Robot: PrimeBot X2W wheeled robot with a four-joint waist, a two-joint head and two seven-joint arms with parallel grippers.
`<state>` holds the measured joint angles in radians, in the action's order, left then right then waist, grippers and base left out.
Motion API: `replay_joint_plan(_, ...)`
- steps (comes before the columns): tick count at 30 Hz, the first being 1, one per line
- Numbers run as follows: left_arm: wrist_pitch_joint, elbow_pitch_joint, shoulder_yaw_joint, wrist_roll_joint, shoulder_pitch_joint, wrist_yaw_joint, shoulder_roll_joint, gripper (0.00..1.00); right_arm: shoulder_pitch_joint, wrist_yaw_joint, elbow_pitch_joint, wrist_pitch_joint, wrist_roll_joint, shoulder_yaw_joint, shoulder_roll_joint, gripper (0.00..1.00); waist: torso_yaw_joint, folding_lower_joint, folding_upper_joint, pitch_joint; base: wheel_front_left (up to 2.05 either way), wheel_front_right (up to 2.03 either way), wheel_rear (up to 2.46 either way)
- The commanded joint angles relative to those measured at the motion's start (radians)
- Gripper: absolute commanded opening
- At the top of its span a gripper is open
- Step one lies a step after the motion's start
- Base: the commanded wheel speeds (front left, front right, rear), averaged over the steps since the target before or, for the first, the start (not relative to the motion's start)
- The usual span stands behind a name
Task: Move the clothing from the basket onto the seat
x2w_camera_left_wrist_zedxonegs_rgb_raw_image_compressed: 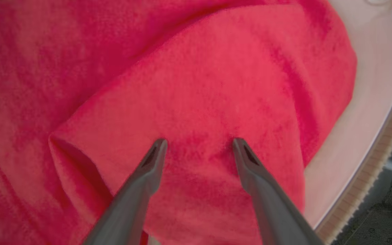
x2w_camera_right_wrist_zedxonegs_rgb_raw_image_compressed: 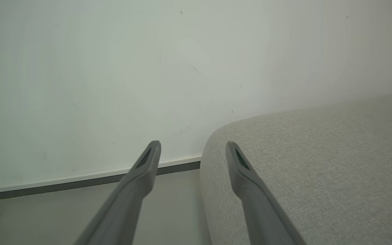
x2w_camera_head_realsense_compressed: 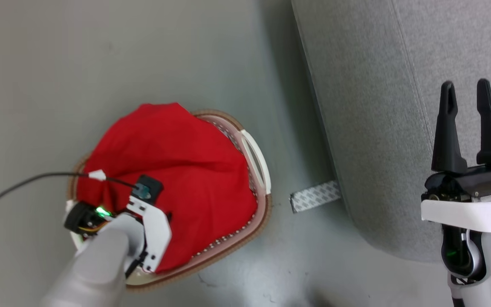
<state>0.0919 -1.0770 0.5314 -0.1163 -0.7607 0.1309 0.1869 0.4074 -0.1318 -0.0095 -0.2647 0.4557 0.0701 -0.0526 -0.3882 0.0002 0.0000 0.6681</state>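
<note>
The red clothing (x2w_camera_head_realsense_compressed: pixel 177 170) fills the cream basket (x2w_camera_head_realsense_compressed: pixel 264 211) on the floor and hangs over its far rim. My left arm's wrist (x2w_camera_head_realsense_compressed: pixel 145 213) reaches down into the basket, hiding its fingers in the head view. In the left wrist view my left gripper (x2w_camera_left_wrist_zedxonegs_rgb_raw_image_compressed: pixel 199 143) is open, its tips right at a hump of the clothing (x2w_camera_left_wrist_zedxonegs_rgb_raw_image_compressed: pixel 196 85), and the basket wall (x2w_camera_left_wrist_zedxonegs_rgb_raw_image_compressed: pixel 369 112) curves at the right. My right gripper (x2w_camera_head_realsense_compressed: pixel 466 85) is open and holds nothing, hovering over the light-grey seat (x2w_camera_head_realsense_compressed: pixel 369 106). In the right wrist view it (x2w_camera_right_wrist_zedxonegs_rgb_raw_image_compressed: pixel 193 144) points past the seat's rounded corner (x2w_camera_right_wrist_zedxonegs_rgb_raw_image_compressed: pixel 318 163).
A patterned grey strip (x2w_camera_head_realsense_compressed: pixel 315 196) lies on the floor between basket and seat. A black cable (x2w_camera_head_realsense_compressed: pixel 24 181) runs from the left wrist off to the left. Bare grey floor (x2w_camera_head_realsense_compressed: pixel 100 51) surrounds the basket. A pale wall with a baseboard (x2w_camera_right_wrist_zedxonegs_rgb_raw_image_compressed: pixel 80 182) stands beyond the seat.
</note>
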Motion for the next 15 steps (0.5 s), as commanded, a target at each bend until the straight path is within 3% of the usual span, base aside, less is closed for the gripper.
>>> replay_joint_plan(1, 0.007, -0.014, 0.009, -0.004, -0.019, -0.002, 0.016, 1.0, 0.016, 0.002, -0.009, 0.001, 0.011, 0.006, 0.003, 1.0, -0.029, -0.0002, 0.0, 0.039, 0.0, 0.0, 0.0)
replay_joint_plan(15, 0.138, -0.162, 0.195, 0.06, -0.112, -0.001, 0.074, 1.0, 0.046, 0.002, -0.017, 0.001, 0.102, 0.065, 0.003, 1.0, -0.114, -0.0002, 0.0, 0.158, 0.0, 0.0, 0.0)
